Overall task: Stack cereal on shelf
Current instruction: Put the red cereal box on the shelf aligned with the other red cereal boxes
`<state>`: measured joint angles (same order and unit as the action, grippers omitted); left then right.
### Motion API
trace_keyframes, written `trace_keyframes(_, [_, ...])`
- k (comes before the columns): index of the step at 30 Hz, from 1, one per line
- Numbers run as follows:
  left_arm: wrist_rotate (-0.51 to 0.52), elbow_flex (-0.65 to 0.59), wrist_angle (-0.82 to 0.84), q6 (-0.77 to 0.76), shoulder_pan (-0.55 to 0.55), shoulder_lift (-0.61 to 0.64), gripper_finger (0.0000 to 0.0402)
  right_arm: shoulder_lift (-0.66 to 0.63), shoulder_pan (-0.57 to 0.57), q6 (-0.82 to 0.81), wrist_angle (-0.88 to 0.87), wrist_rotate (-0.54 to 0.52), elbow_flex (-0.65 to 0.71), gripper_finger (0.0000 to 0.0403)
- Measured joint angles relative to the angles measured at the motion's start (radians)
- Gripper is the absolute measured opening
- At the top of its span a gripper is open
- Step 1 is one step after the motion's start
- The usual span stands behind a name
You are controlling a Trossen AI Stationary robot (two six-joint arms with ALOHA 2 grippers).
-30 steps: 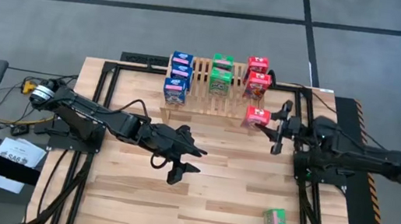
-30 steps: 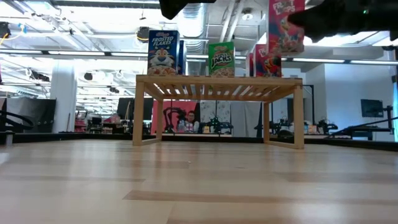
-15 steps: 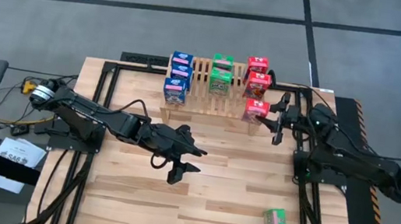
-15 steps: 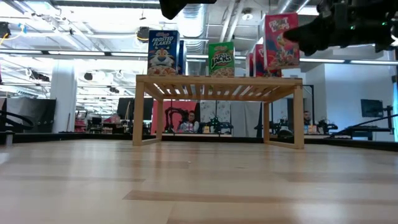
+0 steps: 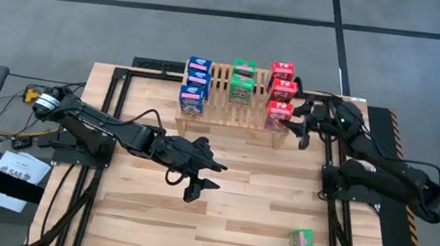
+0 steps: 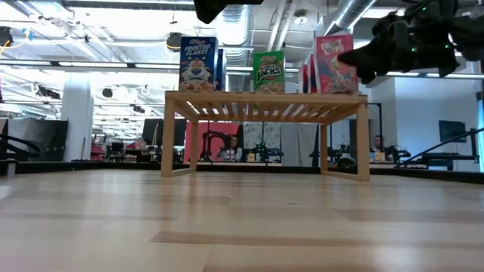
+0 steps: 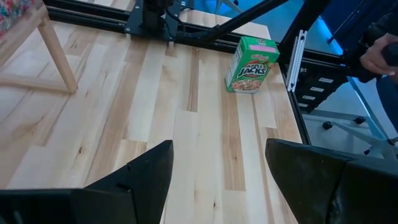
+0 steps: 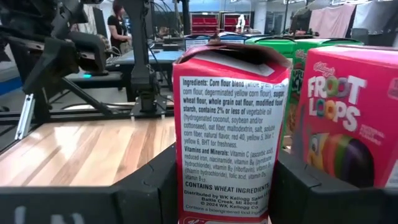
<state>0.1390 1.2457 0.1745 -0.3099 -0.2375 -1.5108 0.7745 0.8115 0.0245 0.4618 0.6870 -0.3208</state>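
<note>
The right tool (image 5: 300, 124) is clamped on a red cereal box (image 5: 278, 115), which is held upright at the front right corner of the shelf (image 5: 217, 97), its base seen at slat level in the low view (image 6: 335, 63). In the right wrist view the box's ingredients panel (image 8: 231, 134) fills the gap between the fingers, and a second red box (image 8: 339, 124) stands just beside it. Two more red boxes (image 5: 283, 80) are lined up behind on the shelf, with two green boxes (image 5: 242, 80) in the middle row and three blue boxes (image 5: 196, 83) on the left.

The right arm is stretched from the desk's right edge toward the shelf, wrist level. A second ago the same box was held off the shelf, nearer the desk's middle and higher in the low view; it has since been carried back and down to the rack.

The left tool (image 5: 203, 177) hangs over the bare middle of the desk (image 5: 260, 206), fingers partly apart and holding nothing, unmoved. A lone green box (image 5: 301, 241) lies near the desk's front right, also seen from the left wrist (image 7: 250, 63).
</note>
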Motion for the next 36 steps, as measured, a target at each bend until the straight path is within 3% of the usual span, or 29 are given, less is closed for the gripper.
trace_keyframes(18, [0.013, 0.0, 0.053, 0.006, 0.0, 0.0, 0.0244, 0.056, 0.003, -0.021, 0.063, 0.0, 0.0, 0.0198])
trace_keyframes(24, [0.018, 0.0, 0.098, 0.132, -0.028, 0.021, 0.0244, 0.056, 0.003, -0.043, 0.063, -0.003, 0.0, 0.0198])
trace_keyframes(29, [0.05, -0.069, 0.127, 0.172, -0.051, 0.137, 0.0244, 0.056, 0.003, -0.055, 0.064, -0.004, 0.001, 0.0198])
trace_keyframes(36, [0.071, -0.38, 0.021, 0.133, -0.052, 0.446, 0.0244, 0.056, 0.003, -0.062, 0.063, -0.004, 0.001, 0.0198])
